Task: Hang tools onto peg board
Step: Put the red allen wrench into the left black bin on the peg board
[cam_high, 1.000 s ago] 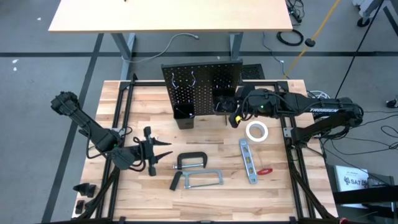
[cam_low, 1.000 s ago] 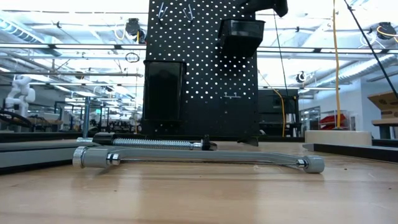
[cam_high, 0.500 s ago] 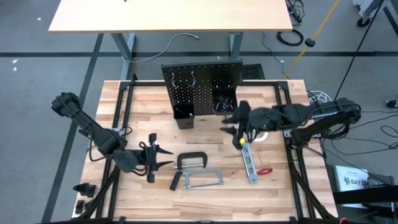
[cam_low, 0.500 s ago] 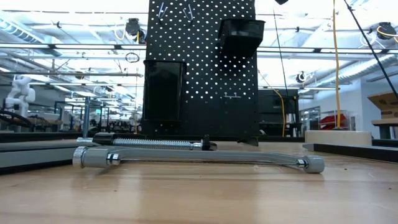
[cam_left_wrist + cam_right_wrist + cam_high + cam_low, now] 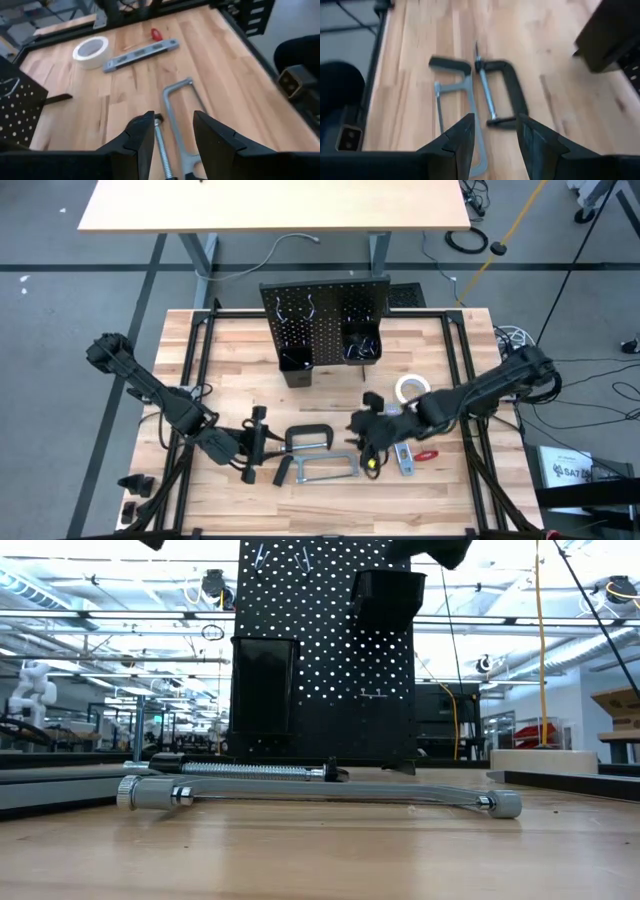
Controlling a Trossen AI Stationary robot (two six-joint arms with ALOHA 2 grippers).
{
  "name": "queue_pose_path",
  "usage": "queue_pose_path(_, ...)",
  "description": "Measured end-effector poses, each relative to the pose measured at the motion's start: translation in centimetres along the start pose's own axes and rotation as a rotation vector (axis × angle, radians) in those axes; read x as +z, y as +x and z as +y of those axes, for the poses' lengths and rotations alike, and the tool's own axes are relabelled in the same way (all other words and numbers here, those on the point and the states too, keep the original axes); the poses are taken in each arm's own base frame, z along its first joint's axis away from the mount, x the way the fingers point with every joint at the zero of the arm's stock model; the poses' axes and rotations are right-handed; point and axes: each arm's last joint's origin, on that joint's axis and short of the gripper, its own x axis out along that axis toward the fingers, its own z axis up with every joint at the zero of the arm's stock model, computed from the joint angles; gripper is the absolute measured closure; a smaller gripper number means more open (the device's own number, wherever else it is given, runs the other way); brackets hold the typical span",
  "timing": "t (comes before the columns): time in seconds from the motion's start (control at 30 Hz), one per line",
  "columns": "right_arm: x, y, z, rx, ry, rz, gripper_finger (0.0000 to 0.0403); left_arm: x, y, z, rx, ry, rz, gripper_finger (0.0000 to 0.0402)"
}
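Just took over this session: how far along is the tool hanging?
Barely started. The peg board shows only bare hooks and two bins; whether the bins hold anything is unclear. Both pincers are open and empty, the left pincer and right pincer flanking the C-clamp and hacksaw. Level, tape roll and red-handled tool lie on the table.

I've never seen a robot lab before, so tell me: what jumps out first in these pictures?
The upright black peg board at the table's far edge, with two bins on it. In front of it, tools lie flat on the wood: a black C-clamp beside a grey hacksaw, with a white tape roll to the right. Both dark arms lean in over them, left claw and right claw both open, holding nothing.
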Motion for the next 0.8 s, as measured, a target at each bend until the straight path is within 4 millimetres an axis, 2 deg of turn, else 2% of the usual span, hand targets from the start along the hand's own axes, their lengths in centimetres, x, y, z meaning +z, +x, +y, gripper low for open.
queue_pose_path(0.17, -1.5, 2.4, 1.3, -0.019, -0.034, 0.073, 0.0264, -0.4, 1.4, 0.4, -0.001, -0.004, 0.043, 0.0261)
queue_pose_path(0.37, -3.3, 3.8, 1.1, -0.131, 0.083, 0.196, 0.0264, -0.8, 2.9, 1.1, -0.029, -0.024, 0.078, 0.0261)
queue_pose_path(0.57, -5.3, 3.1, -0.4, -0.362, 0.241, 0.334, 0.0264, -1.1, 3.7, 1.6, -0.039, -0.036, 0.105, 0.0261)
queue_pose_path(0.8, -7.4, 1.0, -1.6, -0.604, 0.397, 0.527, 0.0264, -1.1, 3.8, 1.7, -0.061, -0.045, 0.101, 0.0261)
